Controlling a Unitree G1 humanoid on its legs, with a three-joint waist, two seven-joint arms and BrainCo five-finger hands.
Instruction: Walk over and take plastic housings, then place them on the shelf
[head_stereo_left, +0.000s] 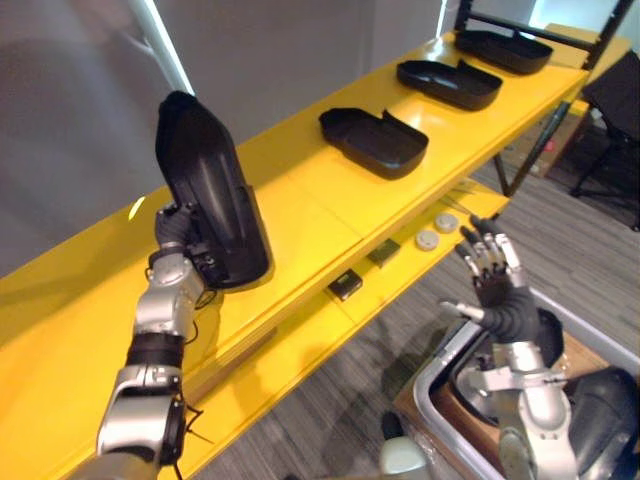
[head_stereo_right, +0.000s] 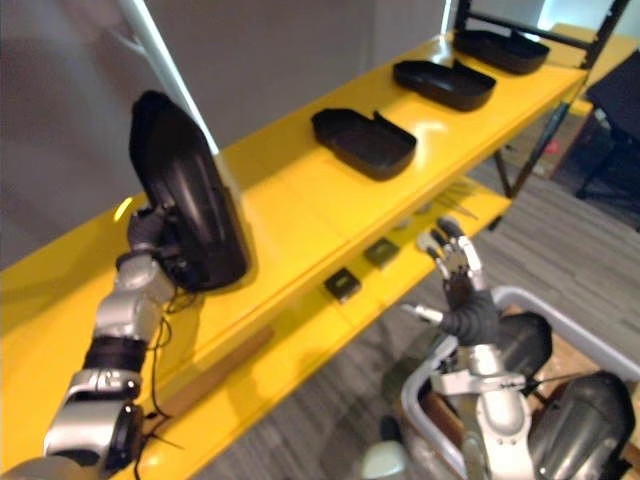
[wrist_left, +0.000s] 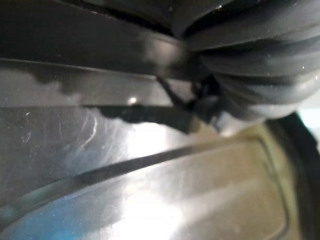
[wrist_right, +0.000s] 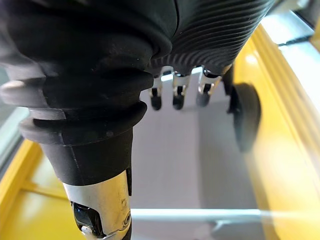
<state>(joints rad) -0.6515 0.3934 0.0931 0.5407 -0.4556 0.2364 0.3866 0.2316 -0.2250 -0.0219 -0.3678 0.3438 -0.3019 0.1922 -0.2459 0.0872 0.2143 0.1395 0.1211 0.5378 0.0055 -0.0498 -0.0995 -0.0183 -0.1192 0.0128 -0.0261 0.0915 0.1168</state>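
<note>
The left arm stretches forward and up from the lower left, with the left hand raised at its end. The right arm stands bent at the lower right. The right hand is lifted, fingers straight and spread, thumb out sideways.

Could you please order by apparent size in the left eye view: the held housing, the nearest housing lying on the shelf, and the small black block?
1. Held housing in the left robot hand; nearness exaggerates it.
2. Nearest lying housing.
3. Small black block.
</note>
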